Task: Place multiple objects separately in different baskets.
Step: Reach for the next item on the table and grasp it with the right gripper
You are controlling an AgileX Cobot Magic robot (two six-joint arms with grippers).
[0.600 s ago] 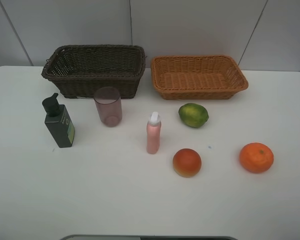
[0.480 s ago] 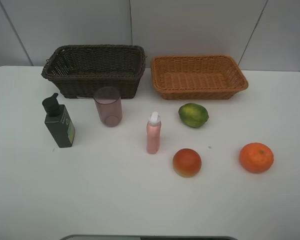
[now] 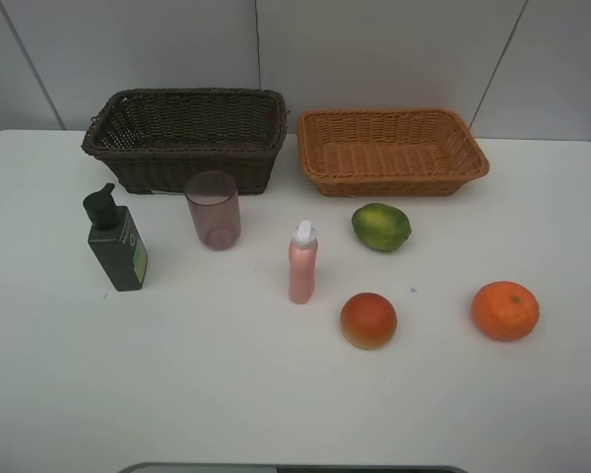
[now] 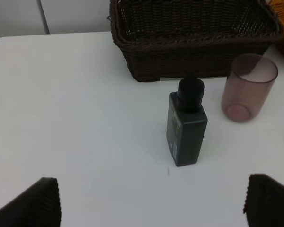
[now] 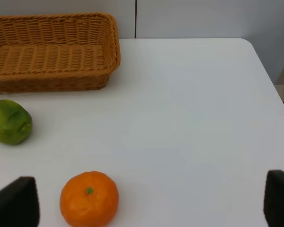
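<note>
Exterior high view: pump bottle [image 3: 116, 244], cup [image 3: 214, 210], pink bottle [image 3: 302, 262], green fruit [image 3: 381, 227], red-orange fruit [image 3: 368, 320] and orange [image 3: 505, 310] mid-bench, none basketed; dark basket [image 3: 187, 169] and light basket [image 3: 394, 183] along the far edge. Seemingly the very start. Left gripper [image 4: 151, 201] and right gripper [image 5: 146, 201] spread wide, empty. Next, probably lowering over pump bottle or orange. Green label on the pump bottle, unreadable.

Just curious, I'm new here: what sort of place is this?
Probably a lab test bench: white table, plain panelled wall, and an orange, cup and pump bottle spaced apart before a dark basket and a light basket.
</note>
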